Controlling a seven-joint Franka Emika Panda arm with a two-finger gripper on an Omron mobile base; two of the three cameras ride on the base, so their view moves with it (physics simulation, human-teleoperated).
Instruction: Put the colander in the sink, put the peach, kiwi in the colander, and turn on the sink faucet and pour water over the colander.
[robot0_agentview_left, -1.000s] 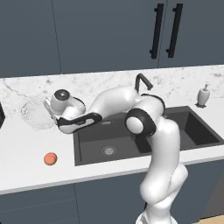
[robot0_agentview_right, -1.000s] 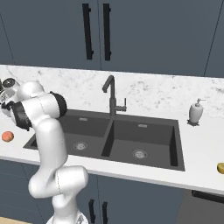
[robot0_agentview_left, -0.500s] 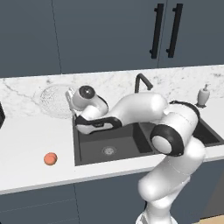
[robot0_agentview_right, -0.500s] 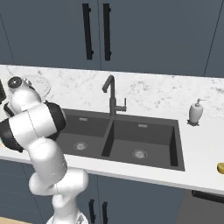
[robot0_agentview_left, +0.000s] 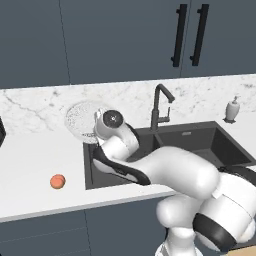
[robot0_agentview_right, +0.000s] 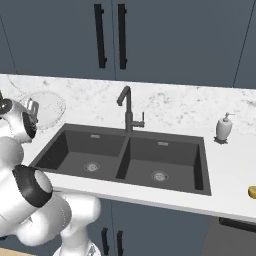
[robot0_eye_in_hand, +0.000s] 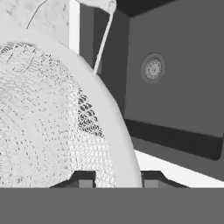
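One colander is what we carry: our end effector is clamped on its rim, holding it above the table at the back left corner of the sink. The near left basin lies just right of and below it, so that way we judge the move goes. We count one peach on the table, one sink faucet, two basins, two drains, one soap dispenser.

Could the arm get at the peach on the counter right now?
Probably not yet. The gripper is shut on the colander's rim, so the jaws are taken. The peach lies bare on the counter left of the sink, nothing over it.
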